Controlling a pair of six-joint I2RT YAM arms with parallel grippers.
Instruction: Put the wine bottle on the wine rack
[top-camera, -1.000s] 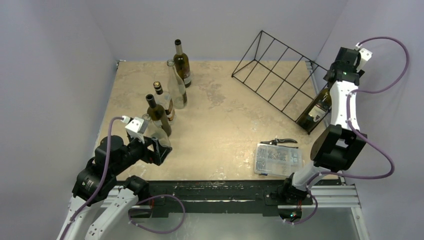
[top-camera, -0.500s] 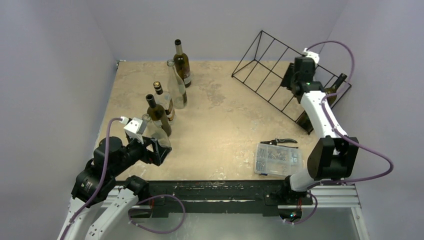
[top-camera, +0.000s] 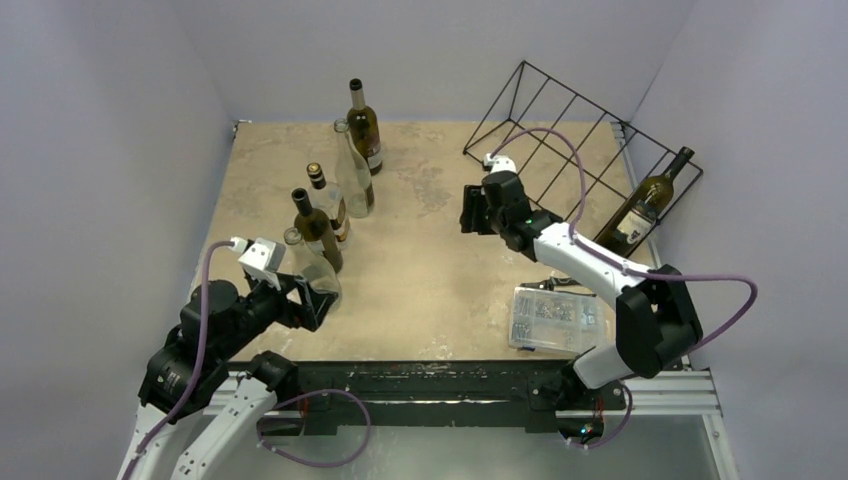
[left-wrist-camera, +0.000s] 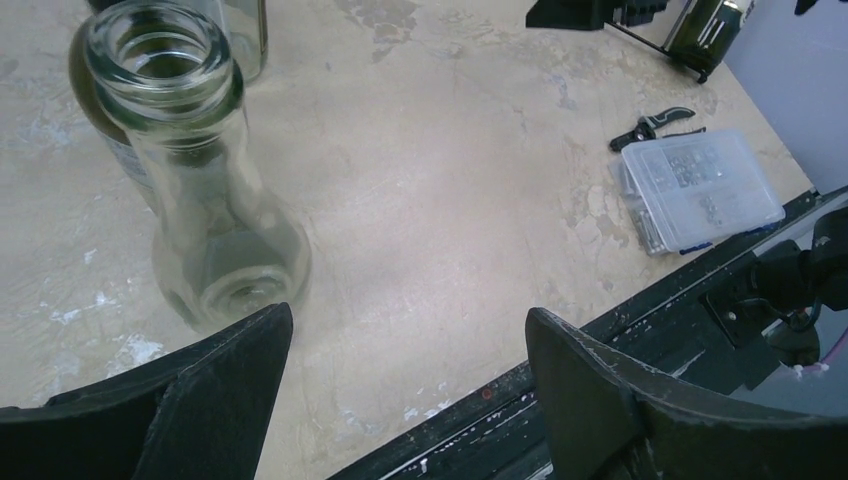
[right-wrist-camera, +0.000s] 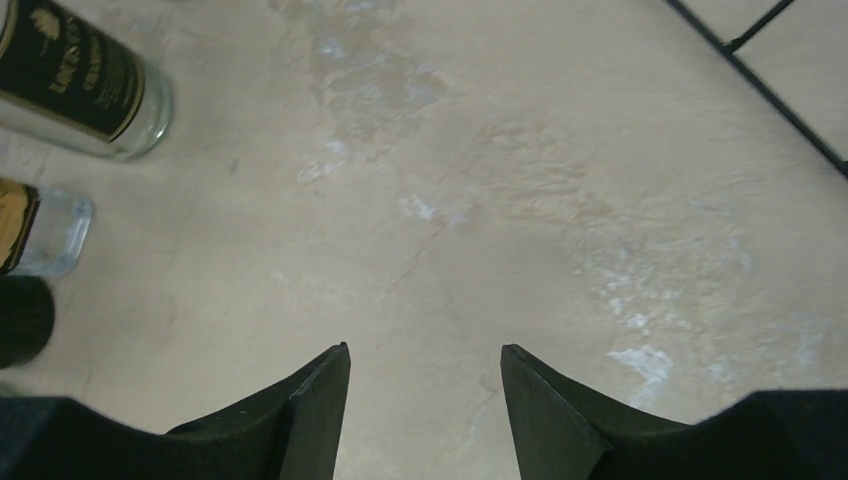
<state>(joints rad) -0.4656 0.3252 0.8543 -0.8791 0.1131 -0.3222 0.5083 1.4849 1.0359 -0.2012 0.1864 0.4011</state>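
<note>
The black wire wine rack (top-camera: 560, 150) stands at the back right. A green wine bottle (top-camera: 645, 205) lies tilted in its right-end slot, neck up and to the right. Several more bottles stand at the left, among them a dark one (top-camera: 364, 125) and a clear one (top-camera: 310, 270). My left gripper (top-camera: 310, 300) is open and empty just in front of that clear bottle (left-wrist-camera: 200, 190), which stands by the left finger in the wrist view; the gripper (left-wrist-camera: 410, 330) holds nothing. My right gripper (top-camera: 470, 210) is open and empty over the table's middle, left of the rack; it shows bare tabletop between its fingers (right-wrist-camera: 425, 350).
A clear plastic parts box (top-camera: 556, 318) and black pliers (top-camera: 565, 283) lie at the front right; both show in the left wrist view, box (left-wrist-camera: 700, 185) and pliers (left-wrist-camera: 655, 122). A rack wire (right-wrist-camera: 770, 90) crosses the right wrist view's top right. Bottle bases (right-wrist-camera: 80, 85) stand at its left.
My right arm has swung left from the rack's right end to over the table's middle, leaving the green bottle lying in the rack. My left gripper has shifted slightly.
</note>
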